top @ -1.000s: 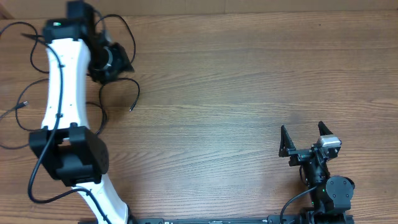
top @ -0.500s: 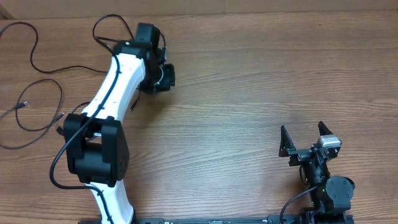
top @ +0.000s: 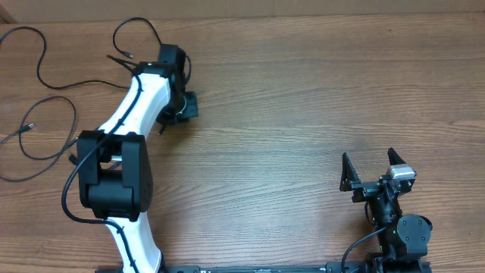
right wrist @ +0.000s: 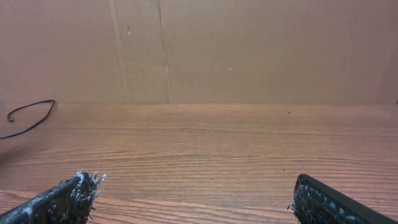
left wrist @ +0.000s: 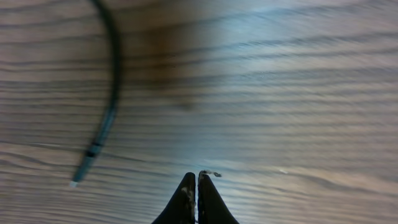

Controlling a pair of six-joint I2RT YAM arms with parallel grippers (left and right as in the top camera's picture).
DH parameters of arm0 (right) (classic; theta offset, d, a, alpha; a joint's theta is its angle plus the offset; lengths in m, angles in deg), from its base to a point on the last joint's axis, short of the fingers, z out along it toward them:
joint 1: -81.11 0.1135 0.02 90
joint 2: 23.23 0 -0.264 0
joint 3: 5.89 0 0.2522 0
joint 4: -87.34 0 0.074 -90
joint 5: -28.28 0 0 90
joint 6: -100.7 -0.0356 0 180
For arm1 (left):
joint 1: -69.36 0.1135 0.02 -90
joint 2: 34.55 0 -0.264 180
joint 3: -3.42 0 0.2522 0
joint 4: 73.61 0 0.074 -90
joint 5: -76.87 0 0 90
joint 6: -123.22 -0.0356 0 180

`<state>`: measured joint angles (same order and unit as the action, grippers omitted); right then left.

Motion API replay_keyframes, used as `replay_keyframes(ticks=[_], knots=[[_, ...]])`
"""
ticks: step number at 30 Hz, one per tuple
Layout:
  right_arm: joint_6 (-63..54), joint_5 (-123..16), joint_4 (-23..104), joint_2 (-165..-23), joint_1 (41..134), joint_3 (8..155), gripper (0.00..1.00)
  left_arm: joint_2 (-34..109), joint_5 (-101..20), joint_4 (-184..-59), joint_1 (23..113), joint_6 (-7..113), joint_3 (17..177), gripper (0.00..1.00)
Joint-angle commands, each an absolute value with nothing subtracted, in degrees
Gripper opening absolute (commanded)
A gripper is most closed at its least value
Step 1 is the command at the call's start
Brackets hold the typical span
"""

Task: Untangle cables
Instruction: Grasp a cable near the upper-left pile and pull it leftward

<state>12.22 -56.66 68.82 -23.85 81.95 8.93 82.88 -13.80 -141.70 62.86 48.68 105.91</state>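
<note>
Wood-grain desk [top: 303, 91] runs back to a cardboard wall [right wrist: 249, 50]. Over its far-left part, the left fingers [left wrist: 188, 198] are pressed together with nothing between them. A black cable end [left wrist: 114, 74] lies just to their left, not touching. In the wrist view its long axis runs roughly along the fingers' line, tip toward the camera. More cable loops [top: 30, 127] sprawl farther left. The right fingers [right wrist: 68, 199] are spread wide at the near right, well apart from every cable. The left arm is clearly nearer, and would likely need to open and shift left.

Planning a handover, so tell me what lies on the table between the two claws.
Nothing: overhead shows only bare table between the left claw and the right claw.
</note>
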Motion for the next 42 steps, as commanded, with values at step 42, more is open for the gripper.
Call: replay_keyframes(ticks=[42], knots=[[12.5,-57.2,69.0,-23.4,81.8,8.4,1.0,86.5,-31.2,-149.3,72.8,44.7,128.1,0.04]])
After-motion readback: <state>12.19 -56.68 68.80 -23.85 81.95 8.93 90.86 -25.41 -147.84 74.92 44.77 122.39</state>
